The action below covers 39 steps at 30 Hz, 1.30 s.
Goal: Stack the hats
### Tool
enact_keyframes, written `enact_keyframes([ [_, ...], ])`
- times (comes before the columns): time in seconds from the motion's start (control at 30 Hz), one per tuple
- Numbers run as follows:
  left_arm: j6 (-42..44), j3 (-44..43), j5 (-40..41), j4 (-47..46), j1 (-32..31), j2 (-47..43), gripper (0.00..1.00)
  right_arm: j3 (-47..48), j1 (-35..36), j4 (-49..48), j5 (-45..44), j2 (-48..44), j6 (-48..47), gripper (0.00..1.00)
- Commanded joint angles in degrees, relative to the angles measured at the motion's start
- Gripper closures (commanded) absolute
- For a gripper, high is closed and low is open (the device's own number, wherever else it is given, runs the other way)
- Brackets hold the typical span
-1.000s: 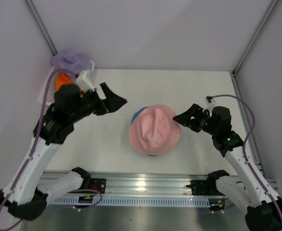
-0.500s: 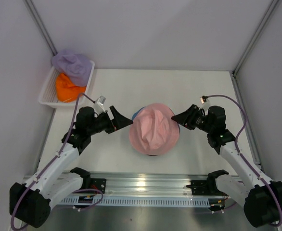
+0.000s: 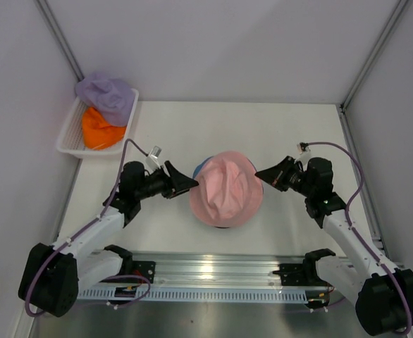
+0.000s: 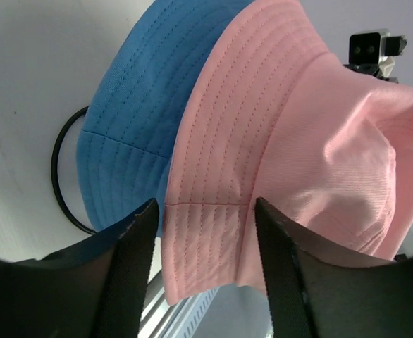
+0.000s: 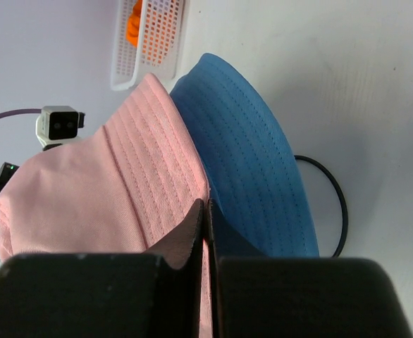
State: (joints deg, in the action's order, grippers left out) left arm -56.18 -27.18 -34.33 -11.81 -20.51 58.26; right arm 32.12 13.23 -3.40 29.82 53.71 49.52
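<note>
Now; left pincer (image 4: 205,205) apart astride pink hat (image 4: 319,141) brim; right pincer (image 5: 205,205) closed at its edge; blue hat (image 4: 132,105) beneath

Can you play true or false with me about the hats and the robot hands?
1. The pink hat sits on top of the blue hat. True.
2. The orange hat is stacked on the pink hat. False: it lies in the white basket with the purple hat.
3. The right gripper is wide open. False: it is shut on the pink hat's brim.
4. The left gripper has its fingers apart, one on either side of the pink hat's brim. True.
</note>
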Motion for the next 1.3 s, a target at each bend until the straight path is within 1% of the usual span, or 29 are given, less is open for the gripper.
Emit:
enact_keyframes([
  [0.0,-1.6,0.8,-3.2,-7.5,0.4,1.4,0.41,-0.3,-0.4,-1.8,-1.3,-0.5,-0.7,1.0],
  [0.03,-1.6,0.7,-3.5,-7.6,0.5,1.8,0.48,-0.4,-0.4,-2.0,-1.3,-0.4,-0.7,1.0],
  [0.1,-1.6,0.5,-3.6,-7.6,0.4,2.1,0.5,-0.7,-0.5,-2.9,-1.0,-0.1,-0.5,1.0],
  [0.17,-1.0,0.8,-3.5,-7.7,0.4,2.6,0.53,-1.0,-0.5,-3.6,-1.0,0.6,-0.4,1.0],
  [0.2,-0.7,1.2,-3.5,-8.0,0.4,3.0,0.56,-1.1,-0.5,-3.8,-0.9,0.9,-0.5,1.0],
  [0.23,-0.6,0.6,-3.6,-8.1,0.4,3.5,0.61,-1.2,-0.5,-4.0,-0.9,1.6,-0.6,1.0],
  [0.3,-1.3,0.7,-4.0,-9.7,0.4,5.4,0.64,-1.2,-0.4,-4.1,-0.9,2.5,-1.3,1.0],
  [0.33,-1.6,0.8,-4.0,-10.3,0.4,5.9,0.72,-1.1,-0.3,-4.1,-1.0,3.3,-1.5,1.0],
  [0.4,-1.4,0.6,-3.6,-10.3,0.3,7.7,0.81,-0.8,-0.4,-3.4,-1.7,3.9,-2.3,1.0],
  [0.43,-1.4,0.5,-3.3,-10.2,0.3,8.2,0.94,-0.7,-0.4,-2.8,-2.3,4.3,-3.4,1.0],
  [0.47,-1.4,0.5,-3.1,-9.9,0.3,8.6,0.99,-0.2,-0.3,-1.4,-3.6,4.6,-4.0,1.0],
  [0.63,-0.7,-0.2,-1.0,-8.5,0.3,10.3,0.99,1.0,-0.5,1.7,-7.1,5.2,-7.5,1.0],
  [0.7,0.2,-0.7,0.2,-5.8,0.3,10.1,0.99,1.6,-0.6,3.2,-8.5,5.3,-9.0,1.0],
  [0.8,1.8,-2.2,4.2,-0.3,0.3,9.8,0.99,1.6,-0.7,5.0,-10.0,5.9,-10.5,1.0],
  [0.83,2.0,-2.8,6.7,1.4,0.3,10.0,0.99,1.5,-0.7,5.2,-10.7,6.0,-11.0,1.0],
  [0.87,2.3,-3.1,7.9,4.4,0.3,10.5,0.99,1.6,-0.7,5.6,-11.7,6.3,-12.4,1.0],
  [0.97,4.0,-4.4,10.7,6.9,0.3,13.3,0.99,1.5,-0.7,6.0,-13.7,7.6,-14.3,1.0],
  [1.13,4.7,-4.5,9.7,5.8,0.3,15.9,0.99,2.7,-0.8,6.2,-12.5,11.1,-16.2,1.0],
  [1.2,5.7,-4.9,9.1,6.1,0.3,14.6,0.99,3.7,-0.8,6.9,-11.7,11.5,-16.2,1.0],
  [1.27,8.1,-6.5,9.6,9.6,0.3,11.9,0.96,5.7,-0.8,8.4,-10.7,11.3,-16.8,1.0],
])
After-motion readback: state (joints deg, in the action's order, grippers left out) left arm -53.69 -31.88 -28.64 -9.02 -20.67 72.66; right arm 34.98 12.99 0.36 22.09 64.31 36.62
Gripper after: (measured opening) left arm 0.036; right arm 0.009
